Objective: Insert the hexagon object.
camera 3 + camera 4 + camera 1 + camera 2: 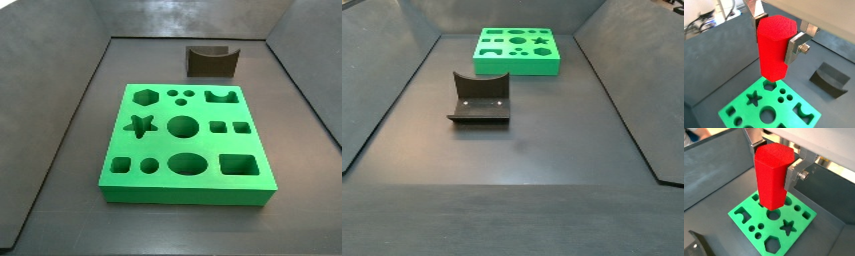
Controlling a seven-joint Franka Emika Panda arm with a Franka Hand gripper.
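In both wrist views my gripper (776,36) (774,165) is shut on the hexagon object (773,50) (771,178), a bright red prism-shaped peg held upright by its upper part between the silver fingers (795,46). The peg hangs well above the green board (736,113) (743,209), apart from it. The board's hexagon hole (773,244) sits at a corner beside the star hole (787,226); in a wrist view the peg's lower end partly covers that hole (769,86). Both side views show the board (187,192) (516,68) but neither the gripper nor the peg.
A dark grey curved block (211,61) (480,98) stands on the dark floor a short way from the board, also seen in both wrist views (831,78) (697,246). Sloping dark walls (54,120) enclose the floor.
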